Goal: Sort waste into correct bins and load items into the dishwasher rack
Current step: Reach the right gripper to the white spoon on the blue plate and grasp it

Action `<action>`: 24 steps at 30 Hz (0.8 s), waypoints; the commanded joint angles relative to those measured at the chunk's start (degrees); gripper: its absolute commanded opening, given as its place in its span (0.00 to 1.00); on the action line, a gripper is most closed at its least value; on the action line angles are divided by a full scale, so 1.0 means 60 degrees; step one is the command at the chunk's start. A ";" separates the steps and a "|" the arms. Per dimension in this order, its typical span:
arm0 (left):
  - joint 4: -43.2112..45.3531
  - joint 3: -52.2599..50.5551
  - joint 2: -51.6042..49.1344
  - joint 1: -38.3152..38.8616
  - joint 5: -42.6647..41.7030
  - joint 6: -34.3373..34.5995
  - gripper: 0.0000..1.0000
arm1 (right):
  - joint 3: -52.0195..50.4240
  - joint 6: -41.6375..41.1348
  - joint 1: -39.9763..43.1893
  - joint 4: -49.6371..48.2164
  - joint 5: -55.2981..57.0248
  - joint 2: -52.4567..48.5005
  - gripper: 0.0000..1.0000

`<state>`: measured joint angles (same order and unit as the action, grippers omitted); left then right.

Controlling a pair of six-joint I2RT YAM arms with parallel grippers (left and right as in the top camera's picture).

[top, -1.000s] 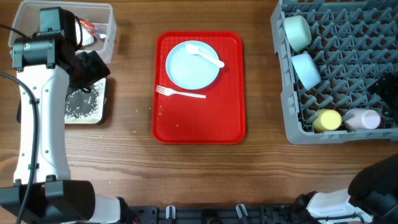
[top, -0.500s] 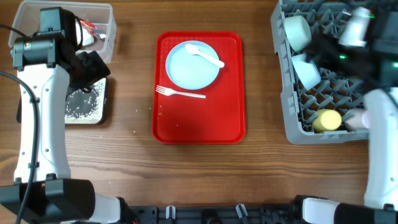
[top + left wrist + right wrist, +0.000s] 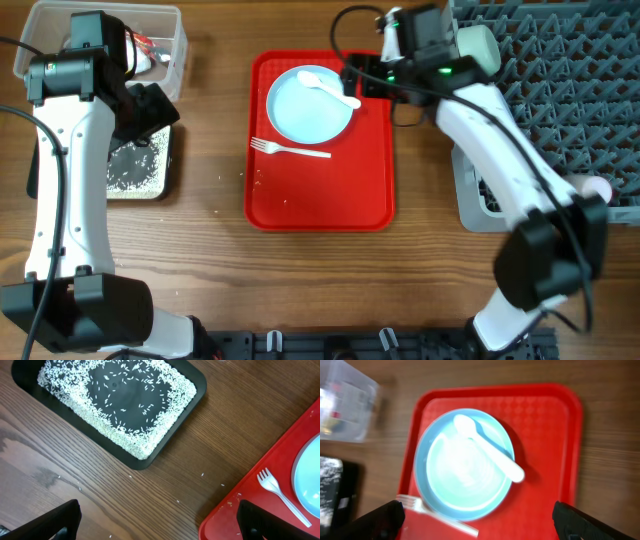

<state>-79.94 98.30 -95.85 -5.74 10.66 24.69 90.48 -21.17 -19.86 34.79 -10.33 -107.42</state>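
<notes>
A light-blue plate (image 3: 310,108) lies on the red tray (image 3: 320,200) with a white spoon (image 3: 331,88) across it and a white fork (image 3: 290,150) just in front. My right gripper (image 3: 362,78) is open and empty above the tray's far right corner. The right wrist view shows the plate (image 3: 455,470), spoon (image 3: 490,455) and fork (image 3: 435,516) below the right gripper (image 3: 477,522). My left gripper (image 3: 143,108) is open and empty over the table beside the black tray (image 3: 135,165) of rice grains (image 3: 115,405). The clear tub (image 3: 165,30) holds wrappers (image 3: 145,50).
The grey rack (image 3: 560,100) stands at the right with a light-blue bowl (image 3: 478,45) and a pale cup (image 3: 596,188). My right arm hides part of the rack. A few rice grains lie on the wood (image 3: 202,474) between the black tray and the red tray (image 3: 250,515).
My right arm has swung left from the rack to above the red tray's far right corner. The left arm has stayed still.
</notes>
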 commanded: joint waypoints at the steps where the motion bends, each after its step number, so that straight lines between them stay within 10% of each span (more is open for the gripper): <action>1: -0.0015 0.0029 -0.0102 -0.0029 0.0055 -0.0076 1.00 | 0.0047 -0.0452 -0.0146 -0.0448 -0.0011 -0.1202 1.00; 24: -0.0255 0.0029 -0.0102 -0.0026 0.0051 -0.0073 1.00 | 0.0018 -0.0743 -0.0142 -0.1858 0.0280 -0.3439 0.62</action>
<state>-80.99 98.30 -95.88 -5.74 10.66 24.69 90.45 -25.52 -20.64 23.46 -9.78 -126.72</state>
